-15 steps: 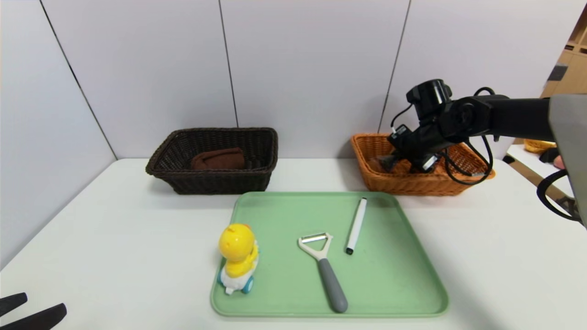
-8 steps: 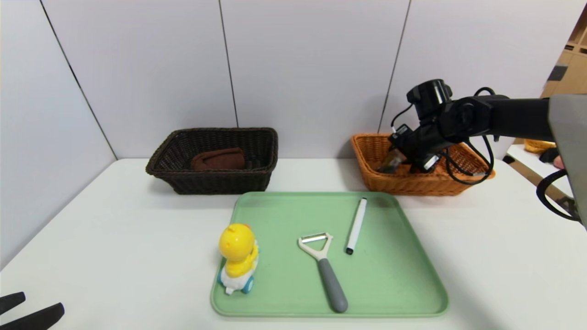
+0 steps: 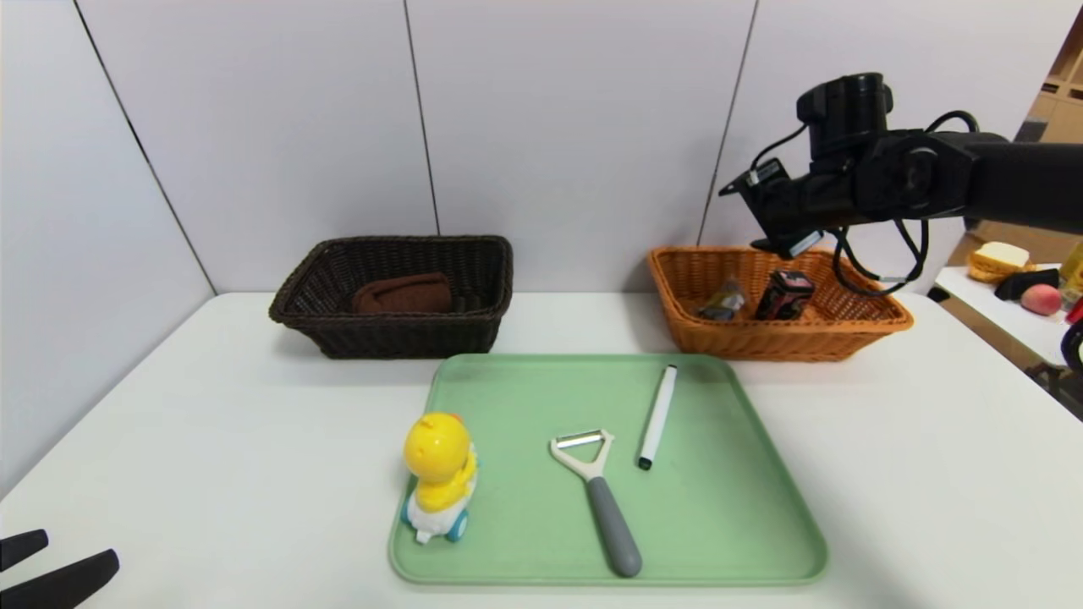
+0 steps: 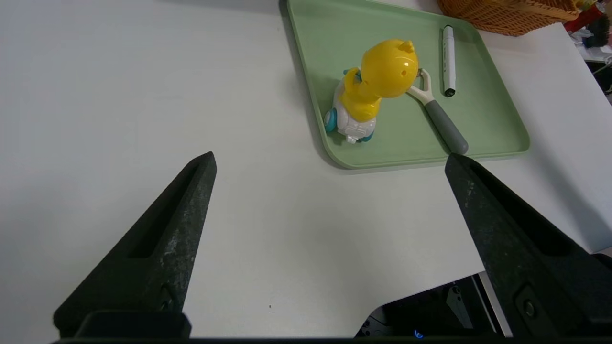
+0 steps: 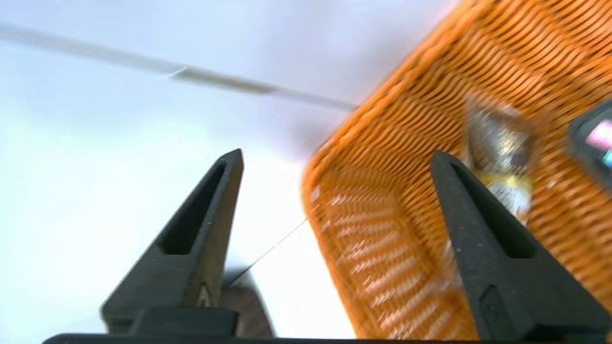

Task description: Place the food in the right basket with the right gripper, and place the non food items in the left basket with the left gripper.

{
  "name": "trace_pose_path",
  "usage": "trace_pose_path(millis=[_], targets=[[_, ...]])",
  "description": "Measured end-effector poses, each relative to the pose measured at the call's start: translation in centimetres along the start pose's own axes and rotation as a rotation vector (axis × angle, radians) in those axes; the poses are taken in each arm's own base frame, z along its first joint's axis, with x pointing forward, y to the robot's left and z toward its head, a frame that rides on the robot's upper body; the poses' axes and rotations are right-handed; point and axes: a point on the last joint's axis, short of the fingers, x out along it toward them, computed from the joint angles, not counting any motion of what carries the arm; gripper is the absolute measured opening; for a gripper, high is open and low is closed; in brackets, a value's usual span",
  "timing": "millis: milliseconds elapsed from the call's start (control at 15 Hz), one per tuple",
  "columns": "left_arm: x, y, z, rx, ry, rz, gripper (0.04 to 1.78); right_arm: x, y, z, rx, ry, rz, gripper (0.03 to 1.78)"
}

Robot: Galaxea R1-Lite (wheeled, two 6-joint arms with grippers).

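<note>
My right gripper hangs open and empty above the left end of the orange right basket; its arm reaches in from the right. In that basket lie a silver-yellow food packet and a dark packet with a pink label. A yellow duck toy, a grey-handled peeler and a white marker sit on the green tray. The dark brown left basket holds a brown item. My left gripper is open over the table's near left corner.
A side table at the far right carries bread and a peach. Both baskets stand against the grey wall panels. The white table is bare to the left of the tray, and its front edge has a cut-out close to my left gripper.
My right gripper opened, left the silver-yellow packet in the orange basket, and rose up out of it. The left arm has not moved.
</note>
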Motion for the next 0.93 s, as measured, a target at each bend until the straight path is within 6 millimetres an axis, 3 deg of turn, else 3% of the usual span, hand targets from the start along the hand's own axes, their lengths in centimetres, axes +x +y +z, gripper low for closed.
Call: trace_pose_path(millis=[400, 667, 933], targets=[[0.8, -0.1, 1.2, 0.036, -0.033, 0.003, 1.69, -4.4, 1.8, 0.8, -0.077, 0.011, 0.037, 1.55], [2.1, 0.4, 1.0, 0.105, -0.051, 0.047, 1.69, -10.1, 4.0, 0.7, -0.292, 0.127, 0.182, 1.62], [4.2, 1.1, 0.6, 0.166, -0.068, 0.032, 1.69, -13.3, 5.5, 0.0, -0.601, 0.047, 0.227, 1.65]])
